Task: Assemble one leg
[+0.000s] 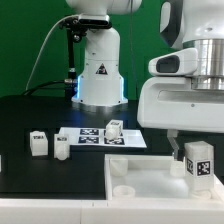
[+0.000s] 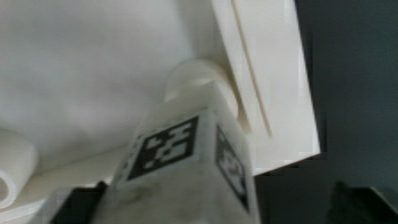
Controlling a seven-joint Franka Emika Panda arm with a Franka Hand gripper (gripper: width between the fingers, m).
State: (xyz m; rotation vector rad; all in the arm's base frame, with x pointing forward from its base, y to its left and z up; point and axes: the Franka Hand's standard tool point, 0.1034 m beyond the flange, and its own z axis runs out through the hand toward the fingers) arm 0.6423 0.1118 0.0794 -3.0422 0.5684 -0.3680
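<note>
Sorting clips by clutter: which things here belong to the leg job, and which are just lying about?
In the job: the leg between the pincer fingers; the white panel; its corner socket at the leg's tip.
Lying about: three spare legs; the marker board.

arm base [image 1: 98, 75]: glossy white, rounded shell | sticker [image 1: 101, 70]: black triangle warning mark on its front | light [image 1: 75, 90]: blue glow low at the base | cable [image 1: 41, 50]: thin black loop beside the base | gripper [image 1: 188, 155]: boxy white housing under silver-grey ring [image 1: 207, 62], dark fingers [image 2: 80, 205]
</note>
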